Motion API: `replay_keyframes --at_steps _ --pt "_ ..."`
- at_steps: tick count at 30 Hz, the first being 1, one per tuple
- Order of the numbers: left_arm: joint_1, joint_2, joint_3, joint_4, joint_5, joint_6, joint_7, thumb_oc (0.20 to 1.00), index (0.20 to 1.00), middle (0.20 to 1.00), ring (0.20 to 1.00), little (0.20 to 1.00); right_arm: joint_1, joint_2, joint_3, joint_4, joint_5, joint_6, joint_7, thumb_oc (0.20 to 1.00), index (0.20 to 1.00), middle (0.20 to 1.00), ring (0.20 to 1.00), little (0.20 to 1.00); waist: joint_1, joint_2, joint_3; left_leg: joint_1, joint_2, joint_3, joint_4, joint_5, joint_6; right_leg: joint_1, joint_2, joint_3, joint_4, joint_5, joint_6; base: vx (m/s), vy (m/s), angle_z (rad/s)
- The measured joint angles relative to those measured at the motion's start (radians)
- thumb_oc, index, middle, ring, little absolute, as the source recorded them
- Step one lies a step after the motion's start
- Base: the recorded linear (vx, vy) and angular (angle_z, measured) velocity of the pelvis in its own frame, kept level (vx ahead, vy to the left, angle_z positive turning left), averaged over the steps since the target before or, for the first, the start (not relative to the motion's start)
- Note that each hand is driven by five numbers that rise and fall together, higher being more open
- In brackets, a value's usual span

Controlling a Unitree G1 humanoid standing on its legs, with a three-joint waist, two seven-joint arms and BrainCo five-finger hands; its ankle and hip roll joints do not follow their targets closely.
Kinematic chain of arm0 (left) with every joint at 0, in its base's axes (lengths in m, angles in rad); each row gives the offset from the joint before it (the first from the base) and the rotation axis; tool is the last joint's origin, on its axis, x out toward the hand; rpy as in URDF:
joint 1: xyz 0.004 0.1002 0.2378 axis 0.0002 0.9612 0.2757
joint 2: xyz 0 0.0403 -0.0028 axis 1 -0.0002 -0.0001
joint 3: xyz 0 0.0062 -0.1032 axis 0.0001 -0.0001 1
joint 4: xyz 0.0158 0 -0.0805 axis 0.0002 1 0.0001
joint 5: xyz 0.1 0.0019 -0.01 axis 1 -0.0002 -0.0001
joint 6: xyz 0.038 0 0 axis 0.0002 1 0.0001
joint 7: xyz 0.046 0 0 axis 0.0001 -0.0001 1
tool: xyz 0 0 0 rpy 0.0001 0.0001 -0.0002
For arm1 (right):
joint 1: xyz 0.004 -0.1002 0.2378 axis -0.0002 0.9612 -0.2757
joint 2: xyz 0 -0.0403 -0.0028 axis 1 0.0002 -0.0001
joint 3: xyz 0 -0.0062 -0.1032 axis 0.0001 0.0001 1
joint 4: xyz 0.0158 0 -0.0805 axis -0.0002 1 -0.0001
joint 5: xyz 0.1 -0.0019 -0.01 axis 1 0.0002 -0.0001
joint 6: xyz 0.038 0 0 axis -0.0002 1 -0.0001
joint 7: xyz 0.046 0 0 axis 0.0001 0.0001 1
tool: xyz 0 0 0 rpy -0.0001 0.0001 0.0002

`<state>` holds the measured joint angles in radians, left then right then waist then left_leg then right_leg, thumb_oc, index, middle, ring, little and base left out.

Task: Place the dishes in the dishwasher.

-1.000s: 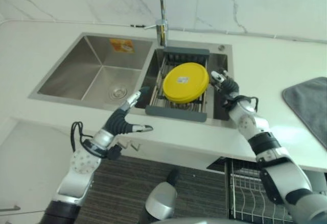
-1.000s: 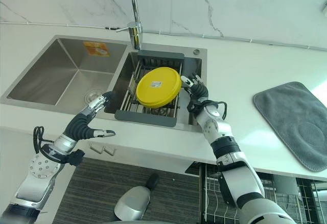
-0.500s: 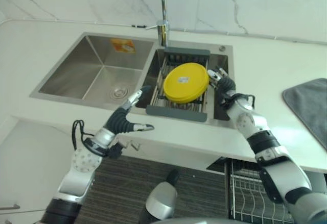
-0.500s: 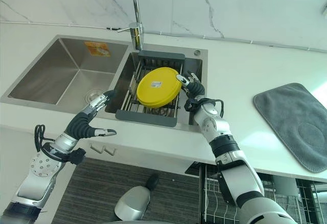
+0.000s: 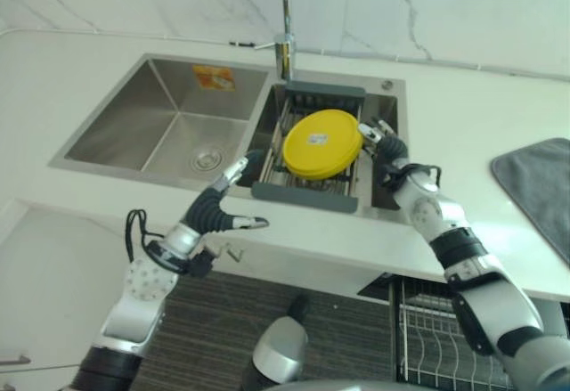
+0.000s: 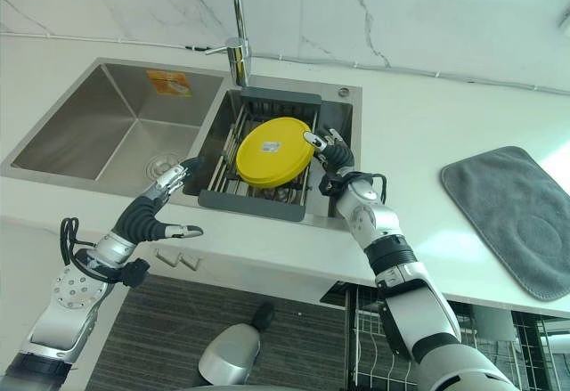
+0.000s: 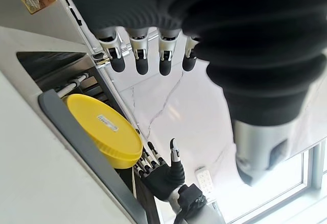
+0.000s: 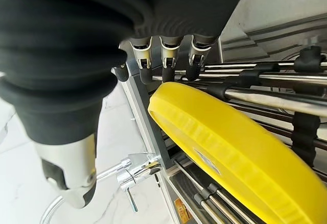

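A yellow plate leans tilted in the dish rack set over the sink's right basin. My right hand is at the plate's right rim, fingers straight and thumb apart. In the right wrist view the fingertips reach just past the plate's edge; I cannot tell if they touch it. My left hand hovers open over the counter's front edge, just left of the rack's front corner, holding nothing. The left wrist view shows the plate with the right hand behind it.
A tall faucet stands behind the rack. The left basin lies beside it. A grey mat covers the counter at the far right. A wire dishwasher basket shows below the counter under my right arm.
My right hand has moved a little left, toward the plate's right rim. The left hand has stayed in place.
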<state>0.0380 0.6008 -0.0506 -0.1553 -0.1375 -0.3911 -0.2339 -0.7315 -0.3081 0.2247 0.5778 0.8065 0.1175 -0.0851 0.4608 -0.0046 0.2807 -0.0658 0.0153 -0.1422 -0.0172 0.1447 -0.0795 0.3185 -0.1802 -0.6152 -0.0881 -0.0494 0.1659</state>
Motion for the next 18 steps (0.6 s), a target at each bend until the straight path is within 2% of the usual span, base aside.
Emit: replay_keyframes --at_steps 18 --pt "0.000 0.000 0.000 0.000 0.000 0.002 -0.004 1.000 1.000 1.000 1.000 1.000 0.000 -0.017 0.020 -0.053 -0.023 0.030 -0.033 1.000 1.000 1.000 1.000 1.000 0.002 -0.009 0.005 0.000 0.000 0.000 0.000 0.000 0.001 0.000 0.000 0.000 0.000 0.000 0.000 0.00 0.000 0.00"
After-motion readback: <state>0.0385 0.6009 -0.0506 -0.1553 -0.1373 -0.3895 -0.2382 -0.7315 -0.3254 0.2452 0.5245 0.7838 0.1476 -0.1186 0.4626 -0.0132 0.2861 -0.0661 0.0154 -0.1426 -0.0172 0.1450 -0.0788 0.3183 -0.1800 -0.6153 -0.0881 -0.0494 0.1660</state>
